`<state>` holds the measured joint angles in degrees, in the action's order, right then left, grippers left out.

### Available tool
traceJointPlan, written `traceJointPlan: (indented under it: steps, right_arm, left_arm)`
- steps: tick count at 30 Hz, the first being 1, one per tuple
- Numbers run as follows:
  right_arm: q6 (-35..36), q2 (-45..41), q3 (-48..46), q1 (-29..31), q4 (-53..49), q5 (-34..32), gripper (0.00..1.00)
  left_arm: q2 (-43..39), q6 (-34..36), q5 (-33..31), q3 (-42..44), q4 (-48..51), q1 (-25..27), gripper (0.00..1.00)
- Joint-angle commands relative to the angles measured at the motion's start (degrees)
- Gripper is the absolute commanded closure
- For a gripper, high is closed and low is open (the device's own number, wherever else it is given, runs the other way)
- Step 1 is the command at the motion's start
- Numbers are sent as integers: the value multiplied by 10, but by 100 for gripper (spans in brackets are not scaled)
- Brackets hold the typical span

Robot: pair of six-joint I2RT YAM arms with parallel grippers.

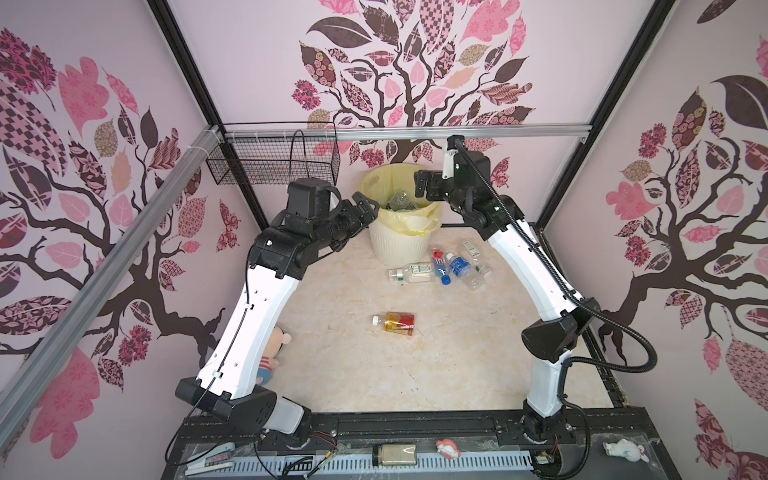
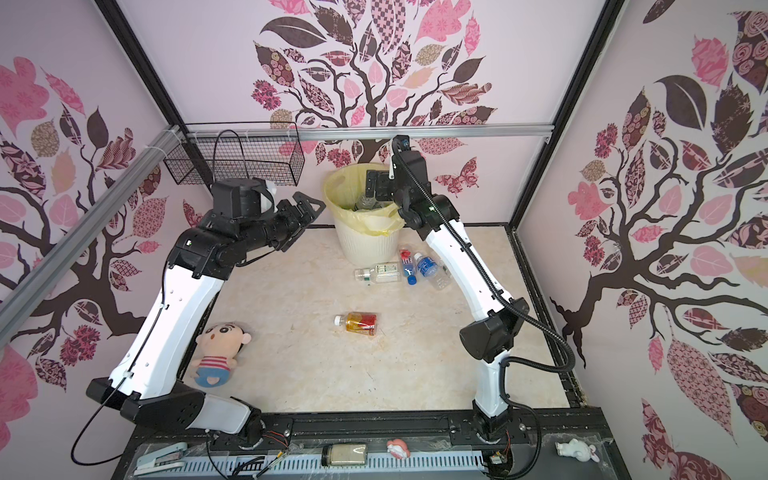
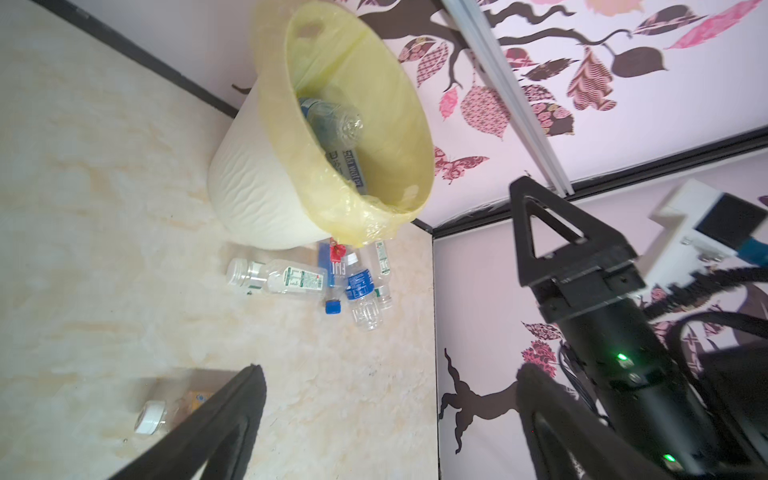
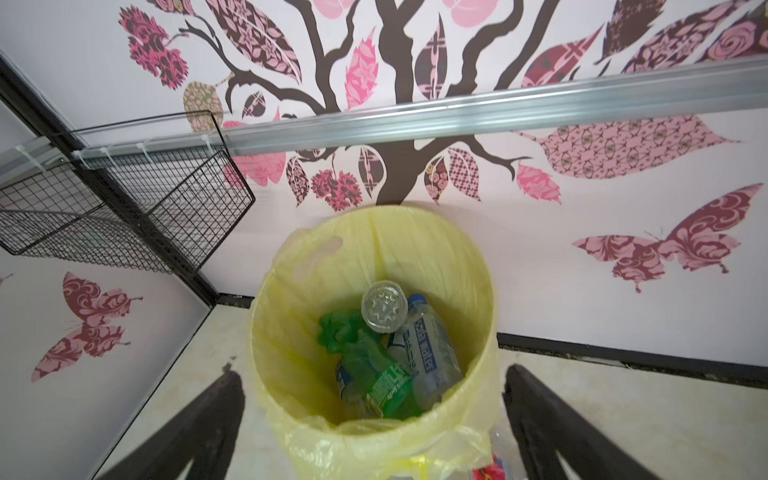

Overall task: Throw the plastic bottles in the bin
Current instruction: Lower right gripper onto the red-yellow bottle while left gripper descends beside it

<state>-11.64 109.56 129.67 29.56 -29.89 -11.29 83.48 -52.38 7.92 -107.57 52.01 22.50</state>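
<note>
Plush doll [image 2: 216, 353] lies nearest, on the glossy marble-patterned table [image 1: 353, 374]. Mid-table: one amber bottle [image 1: 395, 323], red label, white cap, lying on its side. Further back, several clear bottles [image 1: 440, 268] with blue and green labels lie clustered just beside the foot of the bin [image 1: 397, 245], a ribbed cream tapered bucket with a crinkled yellow liner. Inside it: crushed bottles [image 4: 386, 374], green and clear. Left gripper [image 1: 365, 208] is near the rim and right gripper [image 1: 420, 185] is above the mouth; both have jaws spread and hold nothing. A black wire basket [image 1: 270, 166] hangs behind.
</note>
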Motion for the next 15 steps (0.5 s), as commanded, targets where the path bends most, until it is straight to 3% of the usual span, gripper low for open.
traceJointPlan:
  steps: [1,8,15]
  right_arm:
    - [-14,-66,-76,3,-41,15,0]
    - [-29,-214,-349,36,26,19,0]
    - [-20,-272,-537,109,53,29,0]
  left_arm:
    - [-21,-25,11,44,-1,-1,3]
    - [-40,-39,18,117,33,9,3]
    - [-87,-48,18,209,18,13,3]
